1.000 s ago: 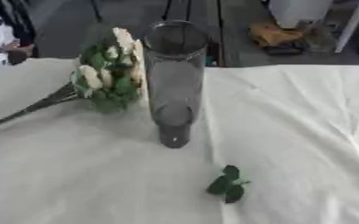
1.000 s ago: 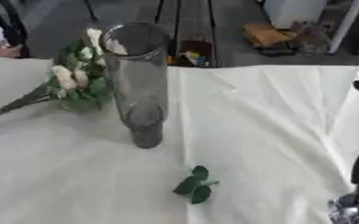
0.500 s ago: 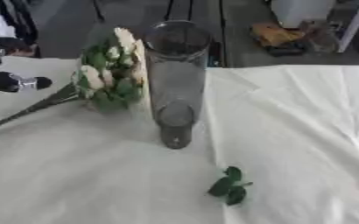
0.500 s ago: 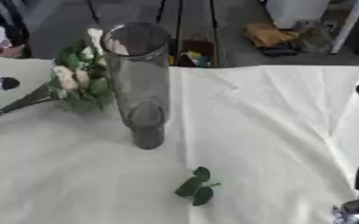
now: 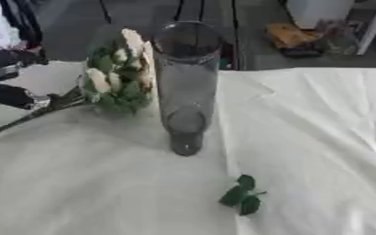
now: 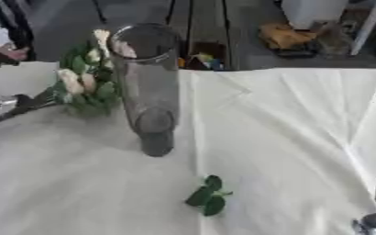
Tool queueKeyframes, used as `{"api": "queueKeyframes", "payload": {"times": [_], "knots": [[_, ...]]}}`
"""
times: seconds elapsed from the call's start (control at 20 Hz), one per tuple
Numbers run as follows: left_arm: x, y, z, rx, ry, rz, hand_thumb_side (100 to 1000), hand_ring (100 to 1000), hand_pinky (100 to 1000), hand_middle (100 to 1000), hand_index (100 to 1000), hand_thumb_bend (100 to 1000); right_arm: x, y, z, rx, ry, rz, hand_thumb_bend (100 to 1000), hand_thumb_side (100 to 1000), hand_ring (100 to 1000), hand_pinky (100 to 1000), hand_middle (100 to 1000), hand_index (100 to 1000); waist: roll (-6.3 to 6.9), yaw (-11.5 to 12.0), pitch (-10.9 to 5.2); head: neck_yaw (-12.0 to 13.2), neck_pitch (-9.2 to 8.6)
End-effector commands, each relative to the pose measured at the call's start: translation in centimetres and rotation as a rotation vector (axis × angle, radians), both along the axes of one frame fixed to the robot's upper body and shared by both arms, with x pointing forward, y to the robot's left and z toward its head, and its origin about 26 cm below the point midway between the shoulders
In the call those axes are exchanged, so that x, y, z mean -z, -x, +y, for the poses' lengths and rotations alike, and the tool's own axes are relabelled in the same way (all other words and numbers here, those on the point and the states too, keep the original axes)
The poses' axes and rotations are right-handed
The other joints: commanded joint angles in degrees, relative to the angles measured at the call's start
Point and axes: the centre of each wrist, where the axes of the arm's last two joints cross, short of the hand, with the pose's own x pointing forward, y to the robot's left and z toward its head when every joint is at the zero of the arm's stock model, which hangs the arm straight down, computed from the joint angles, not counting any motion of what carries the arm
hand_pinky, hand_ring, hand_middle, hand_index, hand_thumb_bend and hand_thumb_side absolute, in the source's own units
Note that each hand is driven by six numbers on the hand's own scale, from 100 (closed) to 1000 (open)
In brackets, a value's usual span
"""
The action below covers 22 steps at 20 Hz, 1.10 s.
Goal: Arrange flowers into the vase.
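Table covered by a creased cream cloth point(image 5: 319, 137). On it: a tall clear glass cylinder vase point(image 5: 186, 87), upright; a white-and-green flower bunch point(image 5: 117, 80) lying beside it; a loose green leaf sprig point(image 5: 241, 196) nearer the front.

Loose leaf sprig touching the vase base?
Apart. The left eye view shows bare cloth between the leaf sprig and the foot of the vase.
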Motion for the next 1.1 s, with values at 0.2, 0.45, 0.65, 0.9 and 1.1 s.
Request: {"api": "queueKeyframes", "payload": {"times": [0.2, 0.45, 0.65, 0.9, 1.1], "knots": [[-1.1, -0.1, -0.1, 0.019, 0.021, -0.033, 762, 914, 755, 953, 1000, 436, -0.6, 0.1, 0.2, -0.012, -0.005, -0.022, 100, 1000, 668, 616, 560, 749, 0.35, -0.37, -0.75, 0.63, -1.13], [-0.5, -0.6, -0.4, 0.018, 0.016, -0.039, 738, 935, 775, 959, 1000, 423, -0.6, 0.1, 0.3, -0.014, -0.009, -0.020, 100, 1000, 669, 618, 558, 749, 0.49, -0.76, -0.54, 0.92, -1.43], [0.1, -1.2, -0.5, -0.003, -0.006, -0.026, 712, 943, 775, 961, 1000, 387, -0.7, 0.1, 0.3, -0.015, -0.012, -0.021, 100, 1000, 666, 619, 556, 749, 0.55, -0.99, -0.38, 1.13, -1.64], [0.8, -1.6, -0.4, -0.021, -0.025, 0.000, 694, 949, 776, 962, 1000, 359, -0.7, 0.1, 0.4, -0.017, -0.016, -0.022, 100, 1000, 667, 619, 555, 748, 0.60, -1.20, -0.20, 1.31, -1.75], [1.1, -1.9, -0.4, -0.045, -0.033, 0.006, 686, 948, 775, 961, 1000, 332, -0.7, 0.1, 0.4, -0.021, -0.016, -0.024, 100, 1000, 667, 620, 555, 749, 0.63, -1.54, -0.04, 1.55, -2.03]]}}
